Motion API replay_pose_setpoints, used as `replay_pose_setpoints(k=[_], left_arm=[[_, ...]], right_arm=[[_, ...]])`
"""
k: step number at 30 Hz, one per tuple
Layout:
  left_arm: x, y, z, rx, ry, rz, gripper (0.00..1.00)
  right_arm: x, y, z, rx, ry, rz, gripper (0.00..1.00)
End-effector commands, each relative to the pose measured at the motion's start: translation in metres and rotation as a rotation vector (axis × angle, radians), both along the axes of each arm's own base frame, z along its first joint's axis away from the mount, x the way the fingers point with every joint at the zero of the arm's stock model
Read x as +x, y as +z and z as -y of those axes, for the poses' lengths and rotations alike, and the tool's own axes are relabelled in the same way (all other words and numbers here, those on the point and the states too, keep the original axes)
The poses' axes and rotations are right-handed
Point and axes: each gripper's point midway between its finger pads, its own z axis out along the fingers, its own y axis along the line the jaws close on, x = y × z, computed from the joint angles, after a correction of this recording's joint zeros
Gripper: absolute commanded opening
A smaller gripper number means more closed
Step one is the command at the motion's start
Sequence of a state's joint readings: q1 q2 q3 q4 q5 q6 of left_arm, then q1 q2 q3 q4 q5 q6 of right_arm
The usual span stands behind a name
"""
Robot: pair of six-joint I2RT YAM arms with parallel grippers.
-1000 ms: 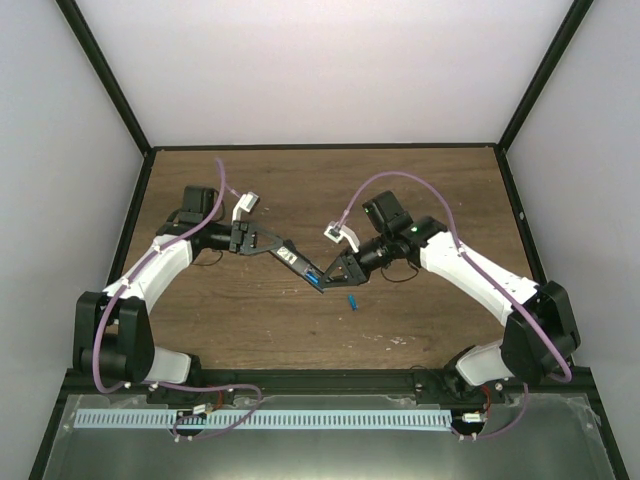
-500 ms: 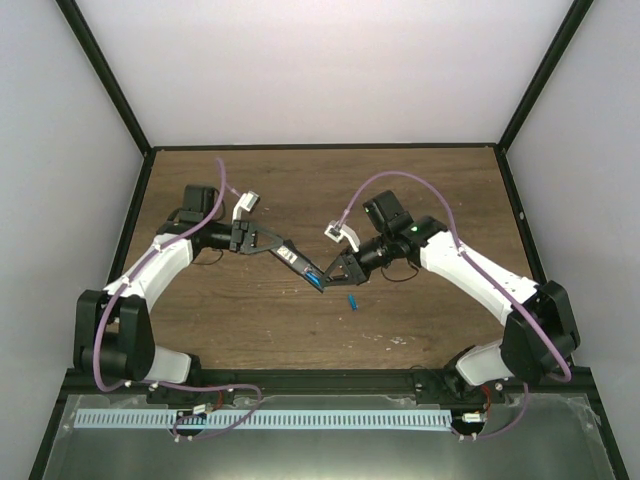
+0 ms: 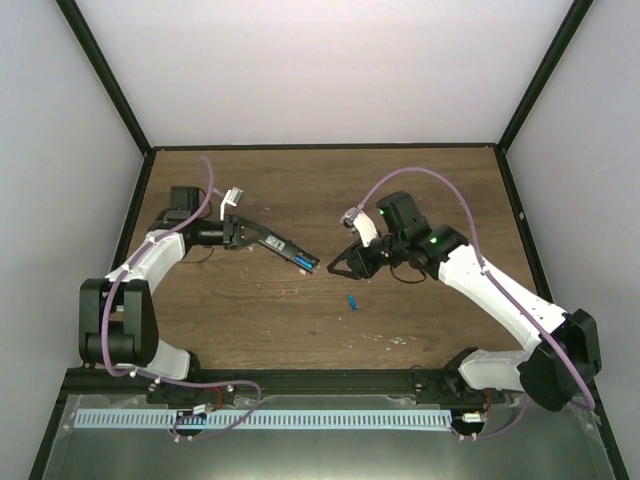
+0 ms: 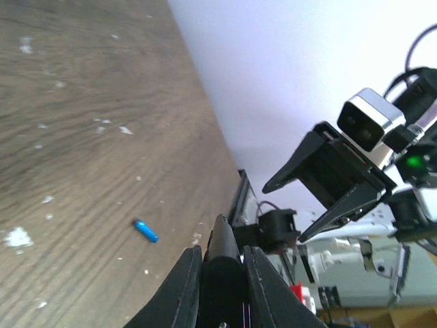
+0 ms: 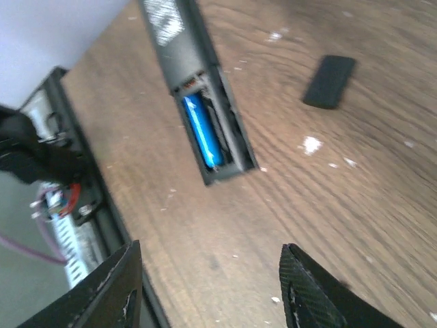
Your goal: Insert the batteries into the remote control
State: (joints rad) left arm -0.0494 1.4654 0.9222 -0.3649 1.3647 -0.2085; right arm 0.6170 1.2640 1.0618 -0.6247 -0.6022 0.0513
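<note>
From above, your left gripper (image 3: 255, 238) is clamped on the remote control (image 3: 285, 250), which slants out toward the middle of the table (image 3: 300, 180); from here you cannot quite tell whether its tip touches the wood. Your right gripper (image 3: 340, 266) sits just right of that tip, jaws parted and holding nothing, and a loose battery (image 3: 352, 300) lies on the wood a little nearer. In the left wrist view, both fingers (image 4: 188, 290) pinch the remote between them. In the right wrist view, a seated battery (image 5: 203, 130) lies inside the remote's open compartment, and a small black cover (image 5: 329, 80) lies flat on the table to the right.
</note>
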Motion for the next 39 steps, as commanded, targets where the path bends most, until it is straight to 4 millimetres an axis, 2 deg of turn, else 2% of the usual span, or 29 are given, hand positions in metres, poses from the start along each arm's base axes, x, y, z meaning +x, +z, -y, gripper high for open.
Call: replay_pose_setpoints(k=[1,4,5,11,19,23,33,39], left_arm=[[0.013,-0.026,-0.010,0.058,0.076,-0.056,0.00],[0.018,-0.040,-0.014,0.072,0.110,-0.099,0.00],[0.020,-0.041,-0.014,0.069,0.119,-0.094,0.00],[0.024,-0.041,-0.015,0.060,0.135,-0.101,0.00],[0.029,-0.031,-0.016,0.067,0.133,-0.088,0.00],[0.030,-0.030,-0.015,0.066,0.132,-0.091,0.00],[0.026,-0.029,-0.015,0.053,0.124,-0.087,0.00],[0.025,-0.029,-0.015,0.051,0.123,-0.090,0.00]], right_arm=[[0.025,-0.045,0.037,-0.210,-0.250,-0.019,0.45],[0.024,-0.076,0.060,-0.342,-0.356,-0.073,0.36],[0.024,-0.076,0.062,-0.369,-0.377,-0.068,0.34],[0.021,-0.098,0.067,-0.465,-0.446,-0.121,0.38],[-0.004,-0.135,0.062,-0.560,-0.470,-0.245,0.39],[-0.012,-0.147,0.056,-0.590,-0.446,-0.237,0.33],[-0.016,-0.176,0.061,-0.643,-0.430,-0.217,0.23],[-0.015,-0.184,0.053,-0.642,-0.384,-0.213,0.22]])
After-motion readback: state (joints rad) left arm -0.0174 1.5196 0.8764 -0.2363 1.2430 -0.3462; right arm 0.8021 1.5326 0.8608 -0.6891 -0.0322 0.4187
